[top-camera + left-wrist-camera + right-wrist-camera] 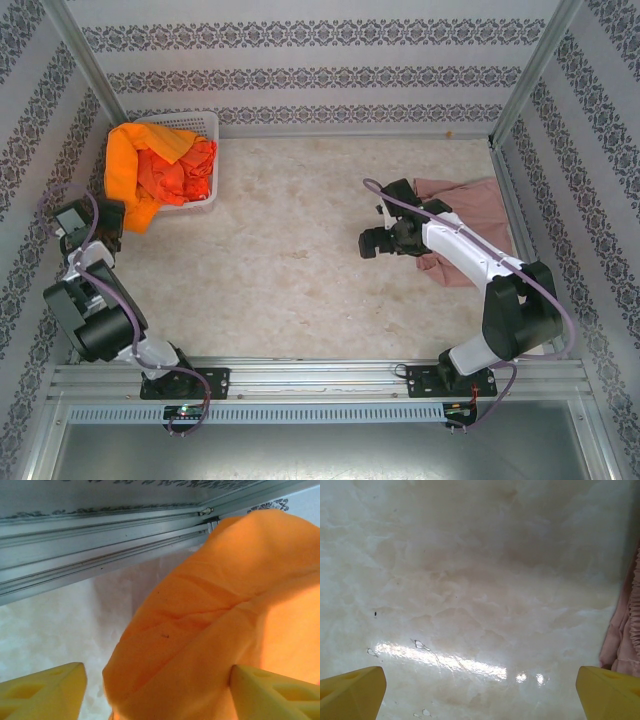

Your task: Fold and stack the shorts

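Cloth soft, light and wrinkled throughout: the bright orange shorts (160, 170) are heaped in the white perforated basket (208, 125) at the far left corner of the bench (290, 270), with one pair spilling over the rim toward the left edge, and the dusty pink shorts (470, 195) lie crumpled at the right edge. At that spill the left gripper (157, 680) stands part open with a bulging orange fold between its fingers, not pinched, while the right gripper (480, 680) is wide open and empty over bare bench just beside the pink pair. Such fabric will likely sag and slide rather than keep its shape, so a pinch on a thick hem or waistband edge seems the surest hold.
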